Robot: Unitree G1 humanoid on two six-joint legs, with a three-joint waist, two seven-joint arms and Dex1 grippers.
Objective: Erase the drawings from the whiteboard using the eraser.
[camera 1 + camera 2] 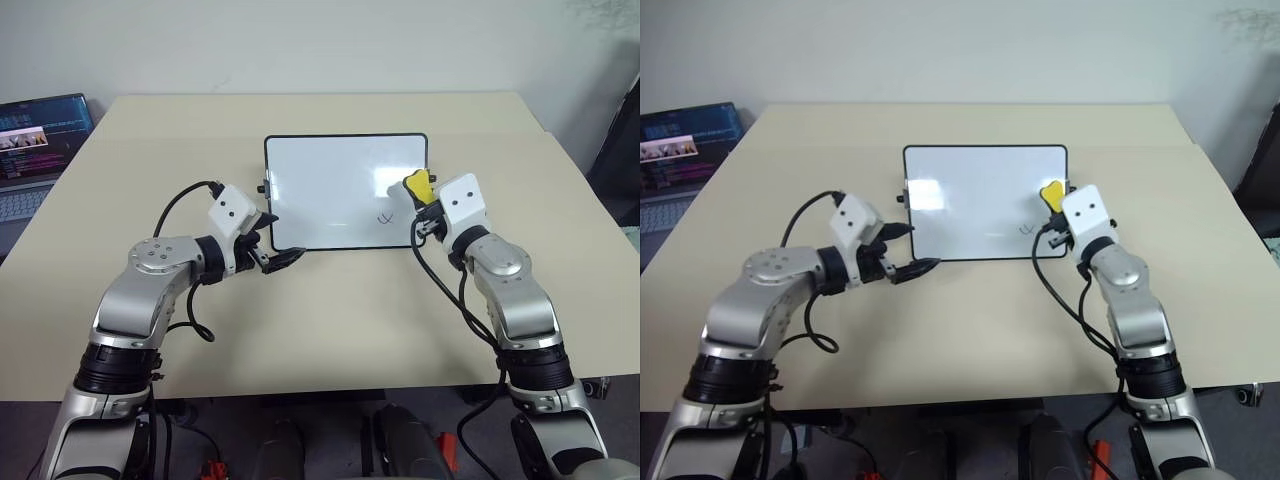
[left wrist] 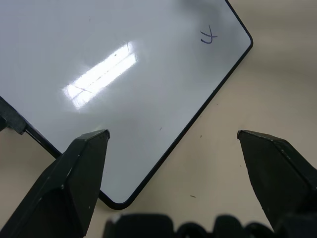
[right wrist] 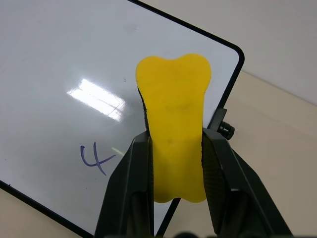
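Observation:
The whiteboard (image 1: 340,185) lies flat at the middle of the beige table. One small blue x-like squiggle of the drawings (image 1: 384,217) shows near its front right corner, also as the squiggle (image 3: 95,158) in the right wrist view. My right gripper (image 3: 176,158) is shut on the yellow eraser (image 3: 174,124), which hovers over the board's right edge just beyond the squiggle. My left gripper (image 2: 171,144) stands open over the board's front left corner (image 2: 116,201), nothing between its fingers.
An open laptop (image 1: 35,150) sits at the table's far left. Small black knobs (image 3: 225,130) stick out from the board's short sides. Bare table (image 1: 330,320) stretches in front of the board.

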